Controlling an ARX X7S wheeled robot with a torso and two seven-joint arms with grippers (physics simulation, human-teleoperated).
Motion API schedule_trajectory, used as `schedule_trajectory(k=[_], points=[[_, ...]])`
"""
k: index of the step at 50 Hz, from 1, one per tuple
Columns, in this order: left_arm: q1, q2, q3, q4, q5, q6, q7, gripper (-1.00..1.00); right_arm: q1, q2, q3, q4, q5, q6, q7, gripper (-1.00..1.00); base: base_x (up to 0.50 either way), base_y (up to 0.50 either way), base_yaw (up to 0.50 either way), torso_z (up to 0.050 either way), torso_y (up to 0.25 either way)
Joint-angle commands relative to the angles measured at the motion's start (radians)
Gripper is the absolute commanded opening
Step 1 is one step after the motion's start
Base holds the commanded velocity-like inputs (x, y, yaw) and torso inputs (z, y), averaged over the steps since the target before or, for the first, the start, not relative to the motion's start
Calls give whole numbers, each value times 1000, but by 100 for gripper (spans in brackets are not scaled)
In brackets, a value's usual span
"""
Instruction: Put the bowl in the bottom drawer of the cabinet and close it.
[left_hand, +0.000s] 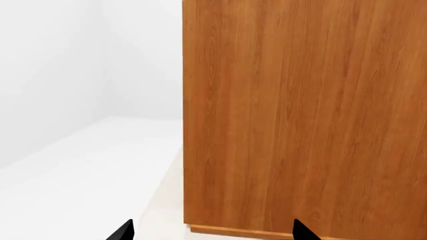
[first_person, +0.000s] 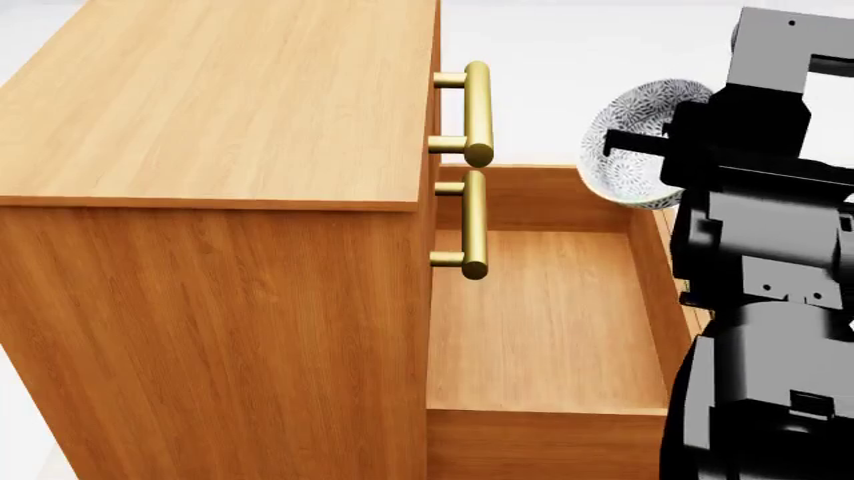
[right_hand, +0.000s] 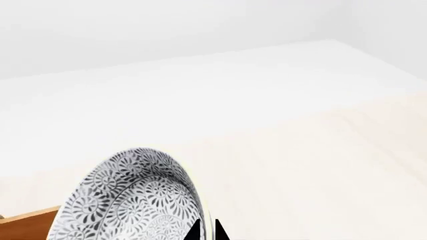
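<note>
The bowl (first_person: 638, 150), blue-grey with a floral pattern, hangs tipped on its side over the far right corner of the open bottom drawer (first_person: 547, 330). My right gripper (right_hand: 207, 233) is shut on the bowl (right_hand: 127, 200), one black fingertip on each side of its rim. The drawer is pulled out of the cabinet (first_person: 214, 110) and its wooden floor is bare. My left gripper (left_hand: 213, 233) is open beside the cabinet's side panel (left_hand: 300, 115) with nothing between its fingers. It does not show in the head view.
Two brass bar handles (first_person: 477, 112) (first_person: 473, 225) of the upper drawers jut out over the open drawer's left part. My black right arm (first_person: 767, 260) fills the right of the head view. A pale floor (left_hand: 87, 170) lies around the cabinet.
</note>
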Motion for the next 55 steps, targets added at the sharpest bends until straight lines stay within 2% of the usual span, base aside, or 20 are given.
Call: schedule_trajectory(k=[1, 55], points=[[3, -3, 1, 4, 0, 0, -3, 100, -1, -10, -8, -1, -3, -4, -10, -100, 0, 0, 0, 0, 0], [5, -15, 7, 20, -10, -6, -13, 100, -64, -57, -51, -1, -1, -16, -61, -100, 0, 0, 0, 0, 0]])
